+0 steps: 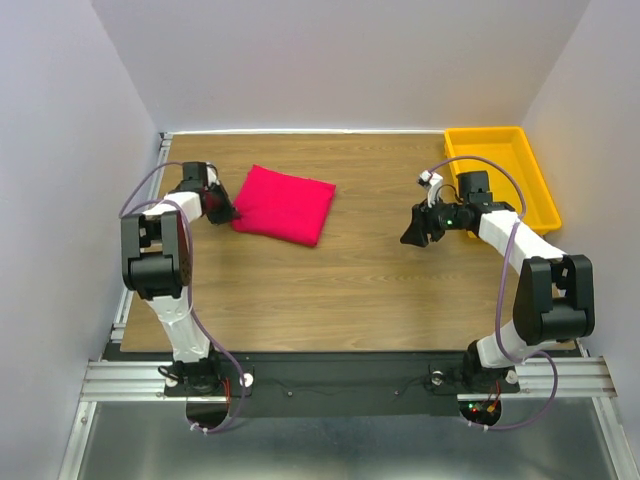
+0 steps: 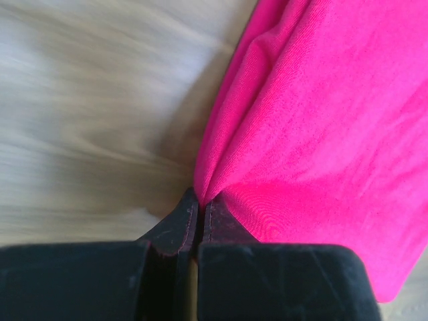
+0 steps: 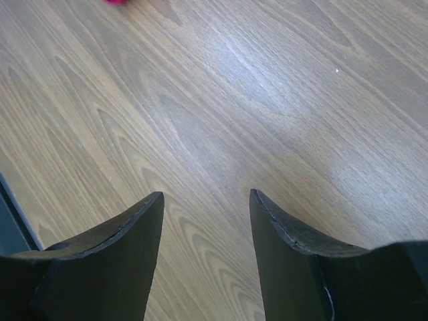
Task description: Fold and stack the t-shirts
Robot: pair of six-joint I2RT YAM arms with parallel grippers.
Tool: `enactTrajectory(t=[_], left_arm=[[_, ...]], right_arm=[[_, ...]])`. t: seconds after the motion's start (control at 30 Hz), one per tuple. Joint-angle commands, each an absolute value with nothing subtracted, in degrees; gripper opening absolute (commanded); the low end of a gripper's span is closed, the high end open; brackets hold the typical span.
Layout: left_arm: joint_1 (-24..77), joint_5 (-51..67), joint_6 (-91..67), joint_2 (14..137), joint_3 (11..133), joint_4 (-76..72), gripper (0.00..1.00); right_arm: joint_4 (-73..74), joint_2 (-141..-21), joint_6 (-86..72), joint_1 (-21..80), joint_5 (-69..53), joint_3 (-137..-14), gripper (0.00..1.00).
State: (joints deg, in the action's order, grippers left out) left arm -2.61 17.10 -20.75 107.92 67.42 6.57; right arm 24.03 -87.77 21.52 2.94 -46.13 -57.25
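Left wrist view: shows the left gripper [image 2: 200,202] squeezed almost fully together, pinching a bunched fold at the edge of the t-shirt [image 2: 321,134]. Draws the crimson-pink cloth into creases that fan up and to the right from the tips. Leaves bare wood to the left of the pinch, blurred here.

From above: places that pinch at the left-hand corner of the folded shirt, the corner nearest the left arm. Finds the shirt lying as a compact, roughly four-sided bundle on the far left part of the table [image 1: 340,290], turned a little askew, with one corner toward the back edge and another toward the middle. Sits near the table's left and back edges without reaching either. Offers wide open wood in front of the bundle and to its right.

Right wrist view: shows the right gripper [image 3: 206,200] parted about halfway, gripping nothing, with only wood grain in the gap. Catches a sliver of pink at the very top edge of the picture.

From above again: sets that gripper over the table's right half, pointing left, well apart from the shirt. Puts the yellow tray [image 1: 484,131] just behind it in the far right corner, long side running along the table's right edge. Leaves a broad bare stretch of wood between the two grippers.
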Motion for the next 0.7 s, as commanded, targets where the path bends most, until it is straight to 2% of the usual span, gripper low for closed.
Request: enactTrajectory(t=[0.0, 0.3, 0.6, 0.67], left_arm=[[-8.1, 14.4, -17.9, 109.9, 72.2, 10.7, 0.0], [-18.9, 9.5, -16.4, 111.1, 76.8, 13.3, 0.0], [-21.3, 4.7, -11.6, 117.2, 88.6, 19.7, 0.0], [-21.4, 3.9, -11.2, 118.5, 91.1, 21.1, 0.09]], right_arm=[[23.5, -86.2, 22.6, 2.2, -47.6, -57.7, 0.6], [23.5, -85.9, 22.7, 2.0, -48.5, -57.5, 0.6], [23.5, -85.9, 22.8, 2.0, -49.7, -57.0, 0.6], [23.5, -86.0, 22.7, 1.9, -49.7, -57.0, 0.6]])
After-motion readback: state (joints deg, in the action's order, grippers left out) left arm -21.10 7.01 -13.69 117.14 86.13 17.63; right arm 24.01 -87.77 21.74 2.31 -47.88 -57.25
